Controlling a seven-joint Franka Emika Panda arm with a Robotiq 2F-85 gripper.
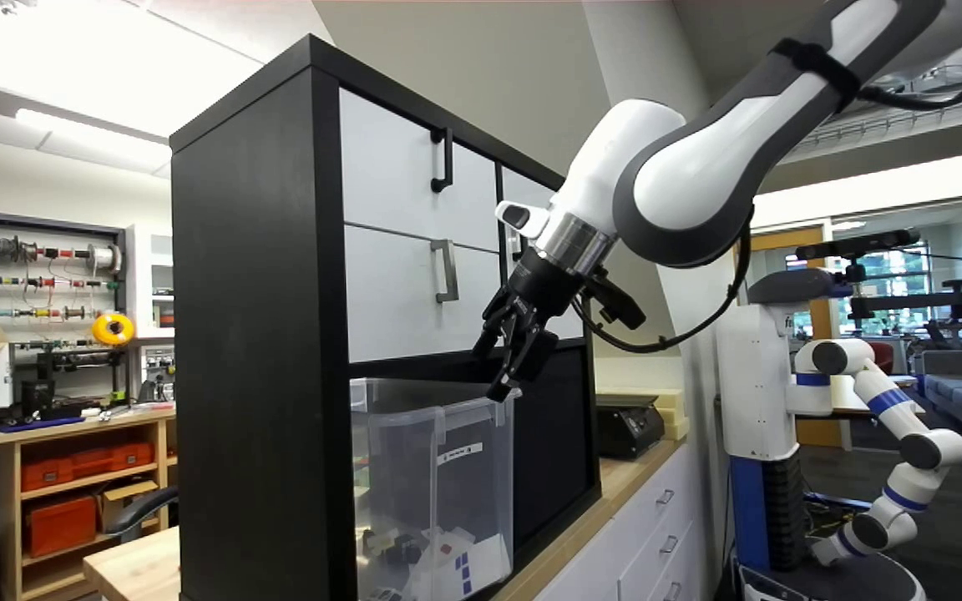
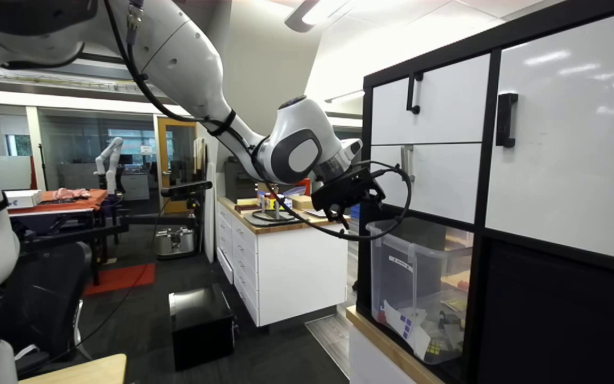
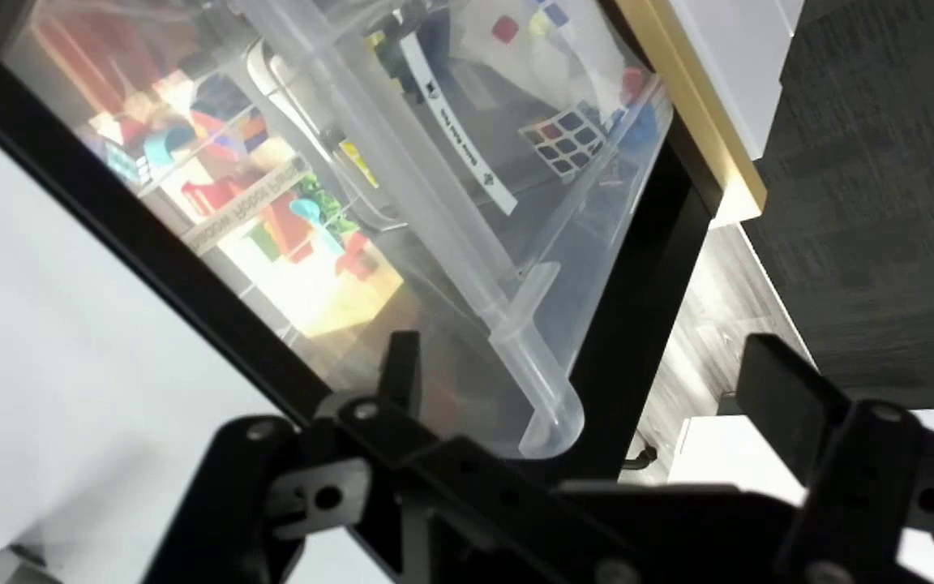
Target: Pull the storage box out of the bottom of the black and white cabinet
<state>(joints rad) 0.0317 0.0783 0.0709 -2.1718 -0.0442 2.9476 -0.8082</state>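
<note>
The storage box (image 1: 473,455) is a clear plastic bin with a thick rim and loose items inside. It sits in a bottom compartment of the black and white cabinet (image 1: 247,334). The box (image 2: 392,277) and cabinet (image 2: 488,122) also show in an exterior view. My gripper (image 1: 493,367) is open and empty, in front of the compartment near the top of the box; it also shows in an exterior view (image 2: 339,217). In the wrist view the gripper's fingers (image 3: 584,357) are wide apart, with the corner of the box rim (image 3: 451,235) appearing between them. Contact cannot be told.
White drawer fronts with handles (image 1: 445,271) are just above the box. The cabinet stands on a wooden counter (image 1: 606,492). A black device (image 1: 630,424) stands on the counter beside it. A black cable (image 2: 307,221) loops from the arm around the gripper.
</note>
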